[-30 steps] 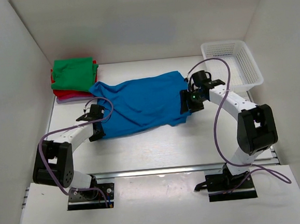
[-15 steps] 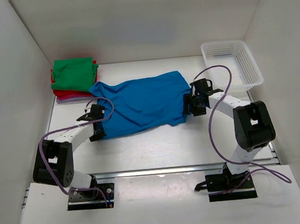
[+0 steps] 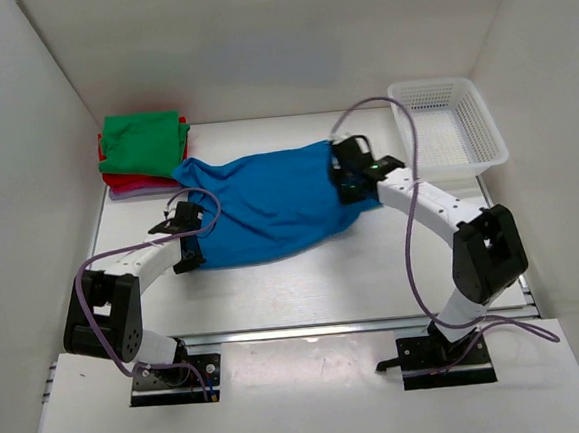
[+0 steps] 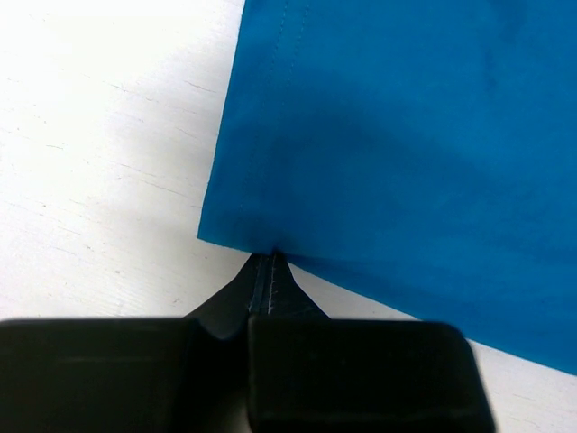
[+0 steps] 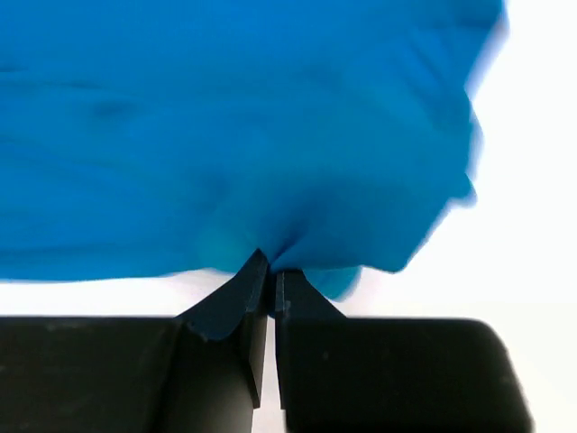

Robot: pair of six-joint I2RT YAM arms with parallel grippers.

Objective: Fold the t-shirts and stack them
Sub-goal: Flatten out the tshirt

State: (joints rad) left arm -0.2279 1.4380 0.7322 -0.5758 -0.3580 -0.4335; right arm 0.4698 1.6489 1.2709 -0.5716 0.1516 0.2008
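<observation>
Blue t-shirt: spread flat across mid-table, one sleeve just beside the far-left stack. My left gripper: jaws pinched together on its near-left hem corner. My right gripper: clamped on a bunched fold at its right edge. Folded t-shirts: green over red over pale pink, far-left corner. White basket: far right, apart. Table: white surface shows between near hem and my bases.
</observation>
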